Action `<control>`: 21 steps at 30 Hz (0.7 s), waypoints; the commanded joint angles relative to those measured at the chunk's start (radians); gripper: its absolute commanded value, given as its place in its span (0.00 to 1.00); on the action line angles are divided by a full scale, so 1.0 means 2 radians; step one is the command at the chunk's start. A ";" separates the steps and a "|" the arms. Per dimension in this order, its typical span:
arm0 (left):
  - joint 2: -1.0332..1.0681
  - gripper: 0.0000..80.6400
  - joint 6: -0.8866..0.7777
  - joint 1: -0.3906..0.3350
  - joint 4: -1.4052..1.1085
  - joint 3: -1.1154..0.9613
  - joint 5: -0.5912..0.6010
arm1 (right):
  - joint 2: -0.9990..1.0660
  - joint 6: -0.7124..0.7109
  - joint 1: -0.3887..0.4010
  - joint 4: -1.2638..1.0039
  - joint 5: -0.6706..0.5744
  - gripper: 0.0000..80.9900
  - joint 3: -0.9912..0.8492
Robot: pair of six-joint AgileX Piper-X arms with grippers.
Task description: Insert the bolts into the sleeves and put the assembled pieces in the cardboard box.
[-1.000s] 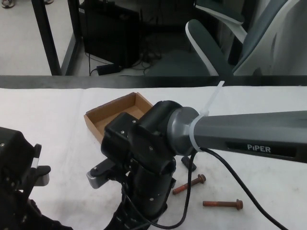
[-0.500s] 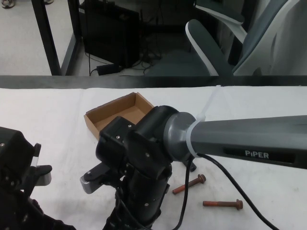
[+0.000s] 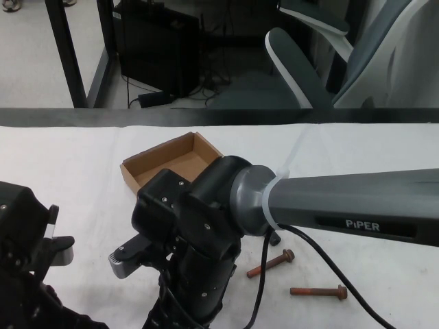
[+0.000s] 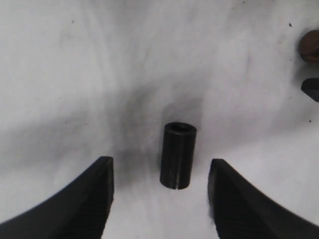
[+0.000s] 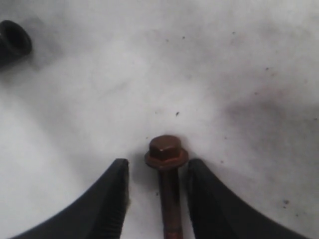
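White sheeting is spread over the worktop, and the cardboard box is set open side up towards the far edge. No assembled piece is seen on the visible part of its floor.

A sleeve is laid on its side midway between the left jaws. These are spread wide and touch it on neither side. This centring is judged to be alignment for a grasp.

A bolt is laid flat between the right jaws, which are set narrowly apart. A small gap is visible on each side of the shank, so nothing is gripped yet. A second sleeve is seen well apart from that bolt.

A loose bolt and another loose bolt are left on the worktop, near each other, awaiting assembly.
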 commanded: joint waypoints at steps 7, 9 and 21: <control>-0.009 0.66 -0.002 -0.010 0.000 0.000 0.004 | 0.026 -0.014 0.001 0.002 -0.004 0.11 0.002; -0.009 0.66 -0.012 -0.025 -0.001 0.000 0.006 | 0.026 -0.021 0.001 0.002 -0.004 0.00 0.002; -0.005 0.66 -0.062 -0.090 -0.059 0.000 -0.030 | 0.026 -0.030 0.001 0.010 -0.004 0.01 0.002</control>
